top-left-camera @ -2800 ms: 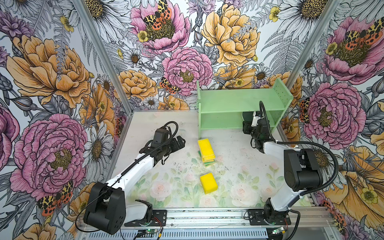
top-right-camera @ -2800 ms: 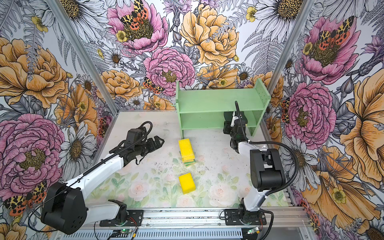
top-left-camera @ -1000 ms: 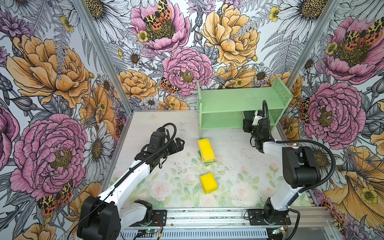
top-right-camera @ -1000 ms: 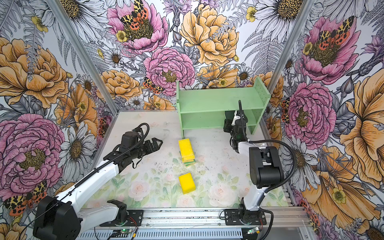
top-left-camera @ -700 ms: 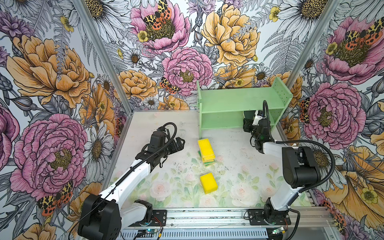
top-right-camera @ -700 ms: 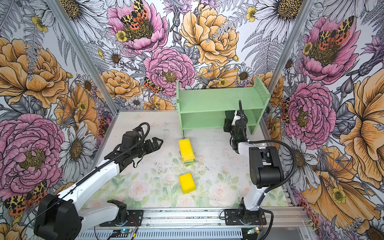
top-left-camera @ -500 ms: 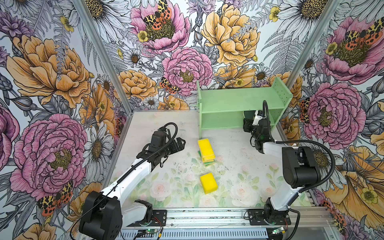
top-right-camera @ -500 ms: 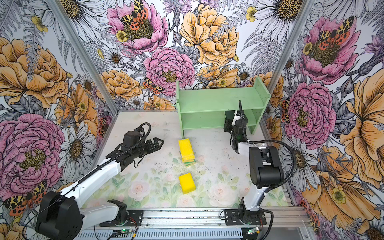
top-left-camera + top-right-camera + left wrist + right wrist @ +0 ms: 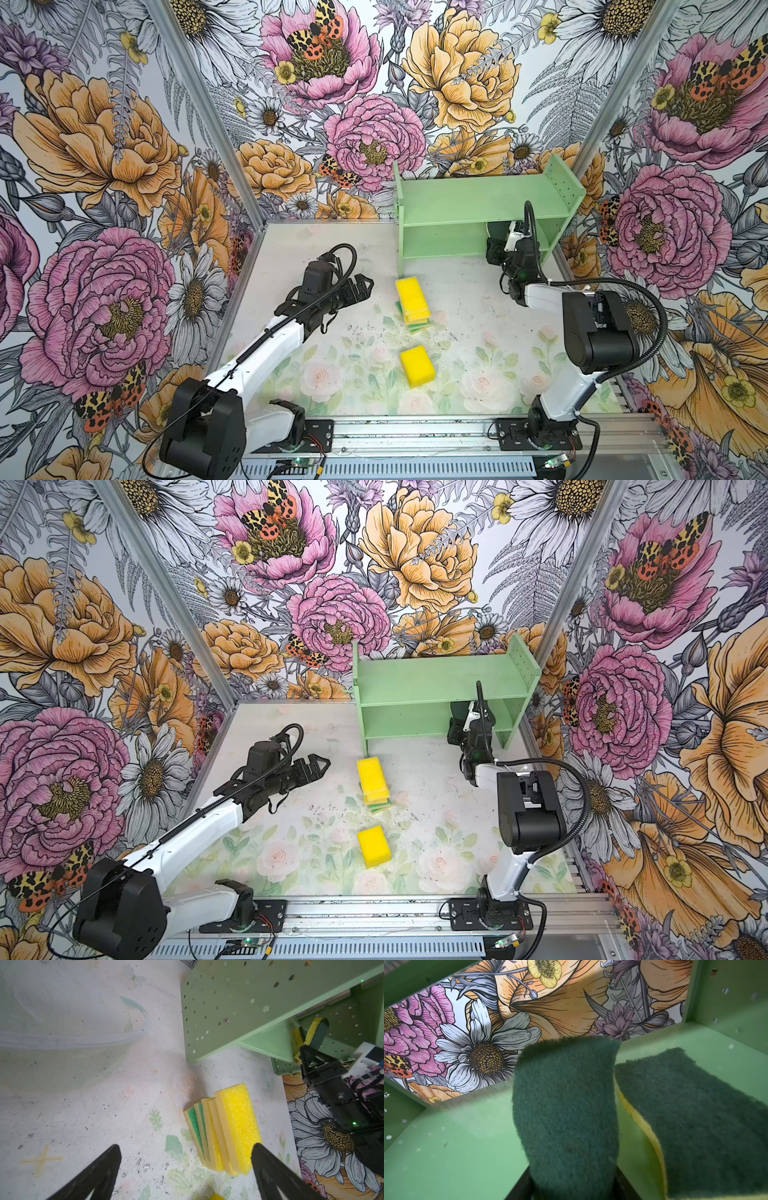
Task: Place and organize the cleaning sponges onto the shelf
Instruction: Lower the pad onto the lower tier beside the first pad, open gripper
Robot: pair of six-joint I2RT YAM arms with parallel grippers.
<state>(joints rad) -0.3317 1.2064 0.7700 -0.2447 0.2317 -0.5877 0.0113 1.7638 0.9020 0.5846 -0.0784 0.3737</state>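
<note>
The mint-green shelf (image 9: 478, 199) (image 9: 436, 675) stands at the back right. My right gripper (image 9: 572, 1184) reaches into its lower tier, shut on a dark-green-topped sponge (image 9: 566, 1105) (image 9: 315, 1030) held on edge. A second dark-green-topped sponge (image 9: 695, 1115) leans beside it on that tier. A tilted stack of yellow and teal-topped sponges (image 9: 411, 299) (image 9: 372, 780) (image 9: 234, 1126) lies in front of the shelf. One plain yellow sponge (image 9: 417, 366) (image 9: 374, 846) lies nearer the front. My left gripper (image 9: 363, 286) (image 9: 320, 766) (image 9: 186, 1147) hovers open, left of the stack, holding nothing.
Flowered walls close in the cell on three sides. The shelf's pierced side panel (image 9: 218, 1007) faces the stack.
My left gripper has drifted slightly toward the sponge stack, still open. My right gripper has stayed in the lower tier with the sponge in it.
</note>
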